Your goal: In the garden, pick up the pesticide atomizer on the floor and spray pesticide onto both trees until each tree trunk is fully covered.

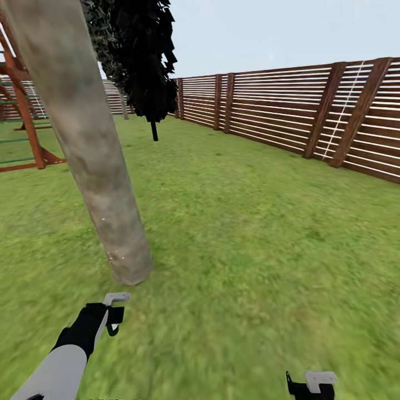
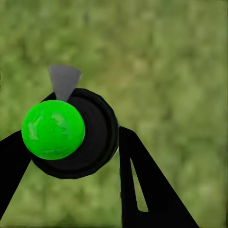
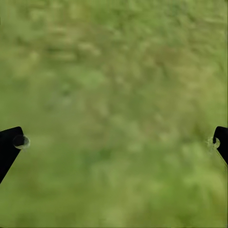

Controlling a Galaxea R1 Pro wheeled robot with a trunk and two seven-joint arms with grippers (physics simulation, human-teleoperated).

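A thick pale grey-brown tree trunk (image 1: 89,150) rises from the lawn just ahead of my left arm, leaning in the head view, with a few whitish pesticide specks (image 1: 114,255) low on its bark. My left gripper (image 1: 115,314) hovers over the grass a short way in front of the trunk's base, shut on the pesticide atomizer (image 2: 80,137). In the left wrist view the atomizer is a round black body with a bright green ball and a grey nozzle, held between the dark fingers (image 2: 142,185). My right gripper (image 1: 311,386) hangs low at the right, open over bare grass (image 3: 114,95).
A brown slatted fence (image 1: 289,111) runs along the right and the back. A black cone-shaped conifer (image 1: 147,61) stands behind the trunk. A red-brown wooden frame (image 1: 25,111) is at the far left. Open lawn (image 1: 250,233) spreads to the right.
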